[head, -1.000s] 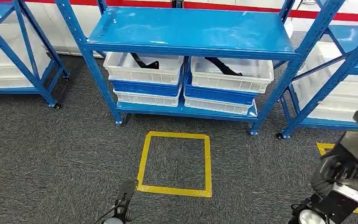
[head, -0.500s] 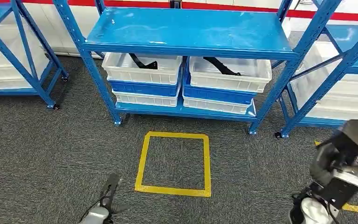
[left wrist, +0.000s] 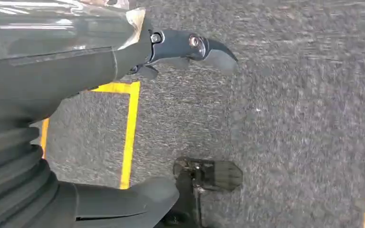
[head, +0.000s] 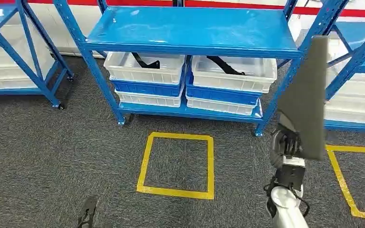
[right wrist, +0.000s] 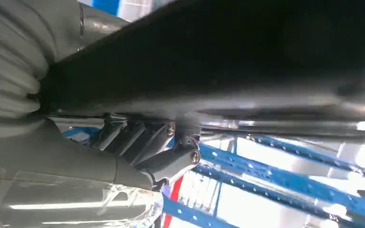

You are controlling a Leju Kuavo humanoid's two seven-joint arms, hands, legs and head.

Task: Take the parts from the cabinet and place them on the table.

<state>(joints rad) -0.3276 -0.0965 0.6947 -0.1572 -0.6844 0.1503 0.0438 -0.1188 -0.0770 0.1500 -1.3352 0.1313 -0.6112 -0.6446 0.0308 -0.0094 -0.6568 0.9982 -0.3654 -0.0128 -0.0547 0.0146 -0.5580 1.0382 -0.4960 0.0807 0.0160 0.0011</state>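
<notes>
Your right hand (head: pixel 287 142) was clenched around a long dark grey part (head: pixel 304 99), holding it upright so that it rose in front of the right post of the blue rack (head: pixel 190 33). In the right wrist view the same hand (right wrist: pixel 142 142) had its dark fingers (right wrist: pixel 171 159) wrapped up against the underside of the part (right wrist: pixel 247 61), which ran across the picture as a broad dark bar, with blue rack beams behind it.

Your left hand (head: pixel 88 216) hung low near the carpet (head: pixel 52 152), just left of the yellow taped square (head: pixel 178 164). In the left wrist view that hand (left wrist: pixel 123 118) was released: the thumb (left wrist: pixel 123 202) and a dark finger (left wrist: pixel 190 45) stood apart with nothing between them, over the grey carpet and a corner of the yellow tape (left wrist: pixel 128 128).

Further out, you had the rack straight ahead of you. Under its bare blue shelf sat two stacks of white and blue bins side by side. The top left bin (head: pixel 145 66) held a black part (head: pixel 145 61), and the top right bin (head: pixel 233 73) held another black part (head: pixel 225 66), each lying tilted inside its bin. More blue racks with white bins (head: pixel 9 71) stood to both sides, and a second yellow taped outline (head: pixel 344 180) lay on the carpet to your right.
</notes>
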